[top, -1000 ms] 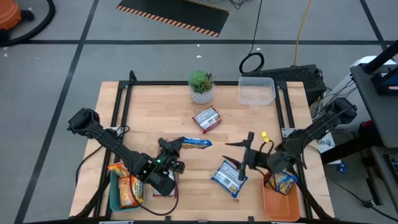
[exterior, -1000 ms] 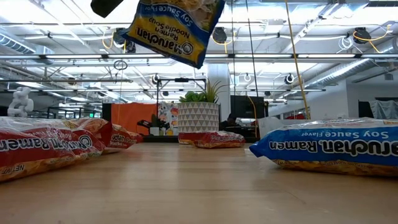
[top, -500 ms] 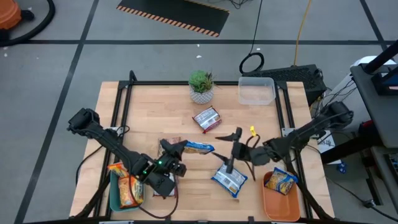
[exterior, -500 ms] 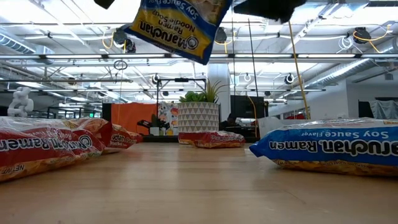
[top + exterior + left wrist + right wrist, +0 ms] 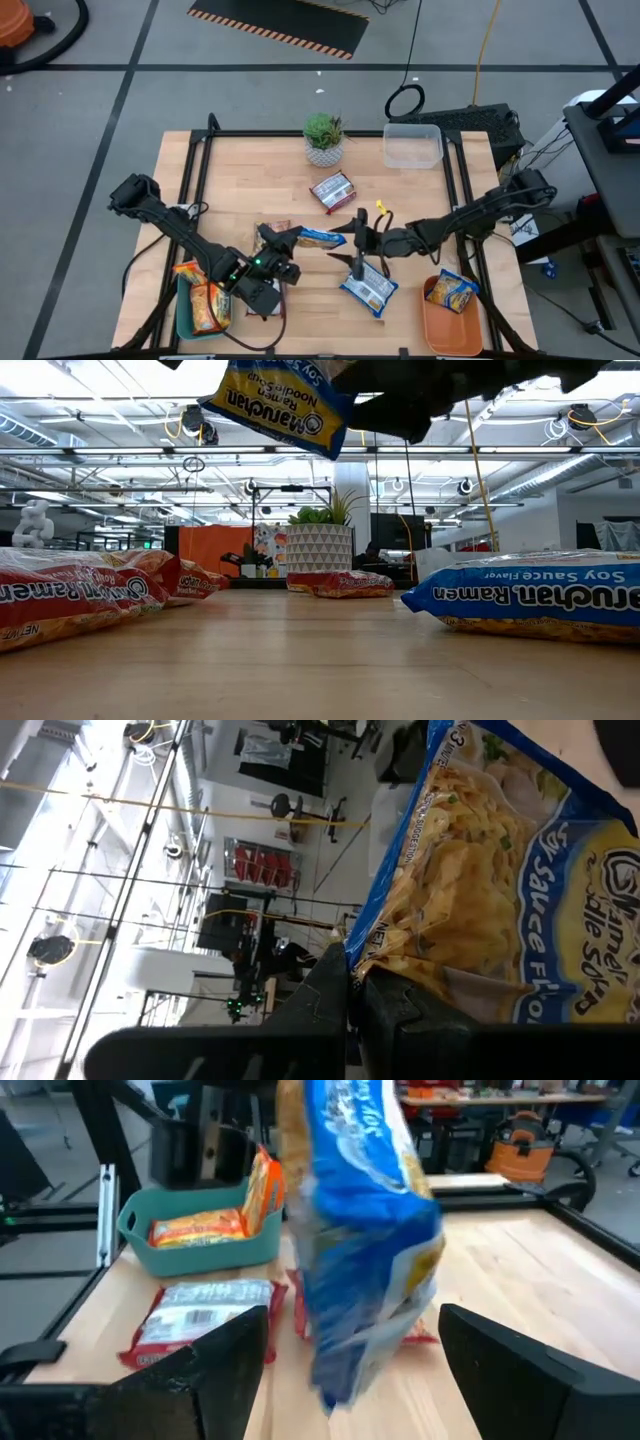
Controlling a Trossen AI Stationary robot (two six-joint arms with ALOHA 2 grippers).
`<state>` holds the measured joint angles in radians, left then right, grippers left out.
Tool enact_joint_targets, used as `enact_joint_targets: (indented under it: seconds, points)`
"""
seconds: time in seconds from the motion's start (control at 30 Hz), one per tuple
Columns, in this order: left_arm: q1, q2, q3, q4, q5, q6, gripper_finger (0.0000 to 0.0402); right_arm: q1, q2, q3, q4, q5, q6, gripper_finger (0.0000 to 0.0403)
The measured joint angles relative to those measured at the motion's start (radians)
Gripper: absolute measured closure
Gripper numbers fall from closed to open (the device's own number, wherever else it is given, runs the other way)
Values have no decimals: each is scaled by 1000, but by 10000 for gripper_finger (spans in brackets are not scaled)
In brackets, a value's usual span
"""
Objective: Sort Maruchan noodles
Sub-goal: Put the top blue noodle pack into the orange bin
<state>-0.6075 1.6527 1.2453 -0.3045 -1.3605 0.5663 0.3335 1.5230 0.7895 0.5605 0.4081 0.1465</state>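
Potted plant (image 5: 323, 138) in a white patterned pot stood at the table's far edge, well beyond both grippers. Clear plastic tub (image 5: 412, 146) sat beside it, far side of the right gripper. Teal tray (image 5: 184, 318) lay just outside the left gripper at the near corner. Orange tray (image 5: 444, 331) lay at the near corner, outside the right gripper. Wooden table (image 5: 240, 175) underneath.
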Motion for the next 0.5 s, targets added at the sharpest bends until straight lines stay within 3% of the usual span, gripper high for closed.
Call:
enact_joint_targets:
  seconds: [0.17,0.5]
  points:
    - [0,0,0,19,1,5,396,-21,48,0,107,-77,-47,115]
    - [0,0,0,19,1,3,396,-23,90,0,201,-72,-117,159]
